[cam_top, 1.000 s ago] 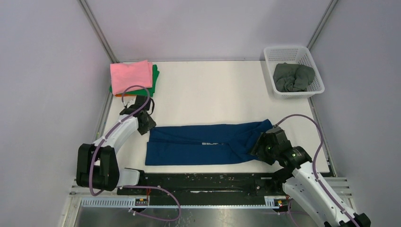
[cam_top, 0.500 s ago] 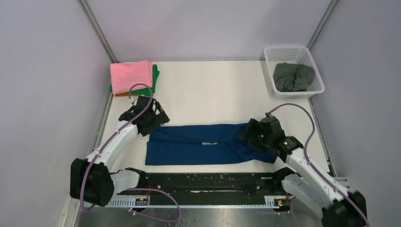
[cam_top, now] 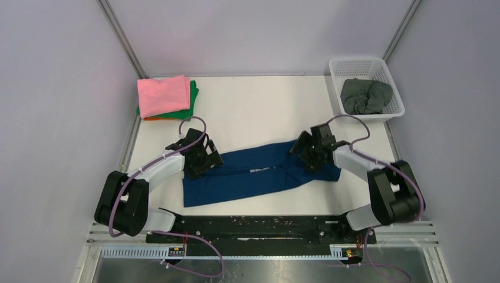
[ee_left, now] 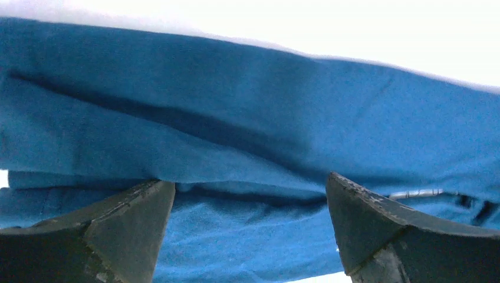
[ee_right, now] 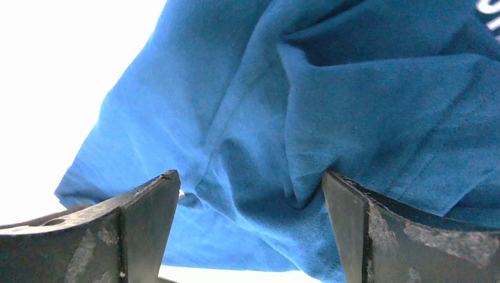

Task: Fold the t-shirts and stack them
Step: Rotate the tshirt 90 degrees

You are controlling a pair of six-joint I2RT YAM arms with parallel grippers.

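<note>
A navy blue t-shirt, folded into a long strip, lies across the near middle of the table. My left gripper stands open over its left end, both fingertips low against the cloth and nothing pinched between them. My right gripper stands open over the right end, where the fabric is bunched in creases between the spread fingers. At the far left a folded pink t-shirt lies on a green one, with an orange one at the bottom.
A white mesh basket at the far right corner holds a crumpled dark grey-green t-shirt. Metal frame posts and grey walls close in the table on three sides. The black arm rail runs along the near edge.
Both grippers have opened and moved inward, the right one also away from the near edge, onto the navy shirt's ends. The strip now lies slightly skewed, its right end farther back.
</note>
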